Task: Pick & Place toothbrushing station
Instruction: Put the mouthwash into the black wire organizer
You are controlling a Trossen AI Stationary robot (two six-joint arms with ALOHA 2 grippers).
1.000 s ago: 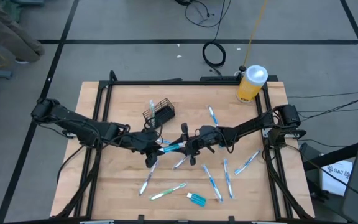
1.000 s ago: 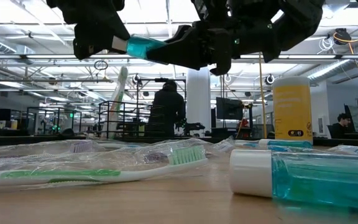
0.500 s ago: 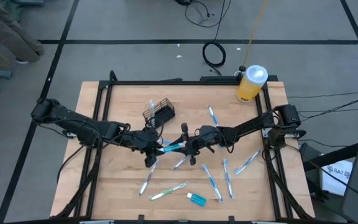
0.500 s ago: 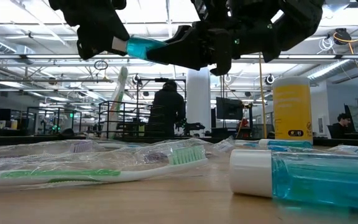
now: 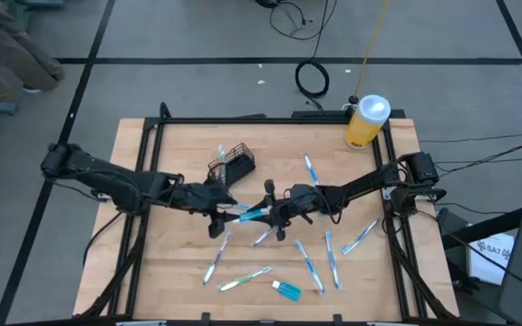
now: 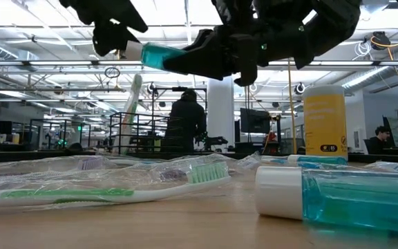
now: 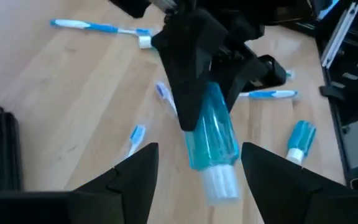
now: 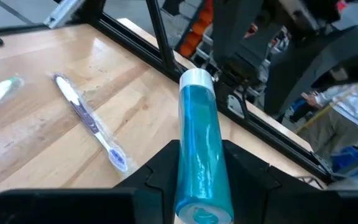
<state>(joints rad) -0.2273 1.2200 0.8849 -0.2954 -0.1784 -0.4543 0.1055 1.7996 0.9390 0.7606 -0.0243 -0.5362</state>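
A teal tube [image 5: 252, 215] with a white cap [image 7: 220, 184] hangs above the middle of the table. My right gripper [image 5: 275, 215] is shut on its end away from the cap. My left gripper [image 7: 199, 152] is open, its fingers standing on either side of the cap end with a gap on each side. The toothbrushing station, a black wire-mesh caddy [image 5: 234, 163], stands on the table just beyond my left gripper, toward the far edge. My right gripper pinches the tube's end away from the cap [image 8: 199, 186] between its two fingers [image 8: 241, 171]. They come in about level from the table's right and lie along the tube. The tube is lifted clear, roughly level, with its cap [image 8: 196, 78] toward my left gripper.
Several wrapped toothbrushes lie scattered over the near and right parts of the table, among them a green one [image 5: 246, 279]. A small teal bottle [image 5: 286, 290] lies near the front edge. A yellow bottle with a white cap [image 5: 367, 122] stands at the far right corner.
My left gripper has opened and let go of the tube's cap end, and it has rolled a little about its own line. The tube stays where it was, in my right gripper.
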